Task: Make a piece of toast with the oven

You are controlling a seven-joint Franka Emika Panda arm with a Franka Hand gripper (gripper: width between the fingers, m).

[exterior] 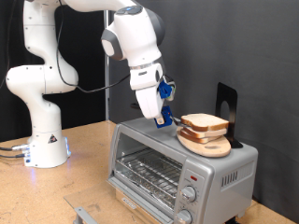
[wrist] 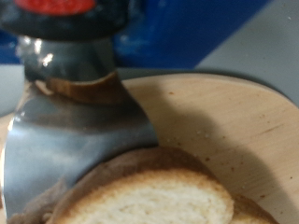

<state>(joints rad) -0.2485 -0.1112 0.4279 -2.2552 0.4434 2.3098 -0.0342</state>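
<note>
Where the round wooden board (exterior: 207, 142) sits on top of the oven (exterior: 177, 168), we find pieces of toast (exterior: 205, 122) lying stacked on it, pale tan slices with darker brown crusts. In the wrist view the toast (wrist: 149, 196) shows a soft, crumbly face and a rounded crust edge, and the board (wrist: 224, 121) behind it is smooth, light wood with a curved rim. The oven is a boxy silver-grey metal body with a glass door, a wire rack visible inside and two round knobs by the door. We see the gripper (exterior: 163, 119) hanging just beside the board, on the side toward the arm's white base, low over the oven roof. The broad metal blade of a spatula held by the gripper, shiny and smeared, stands right against the toast's crust. We cannot tell how far apart the fingers are.
</note>
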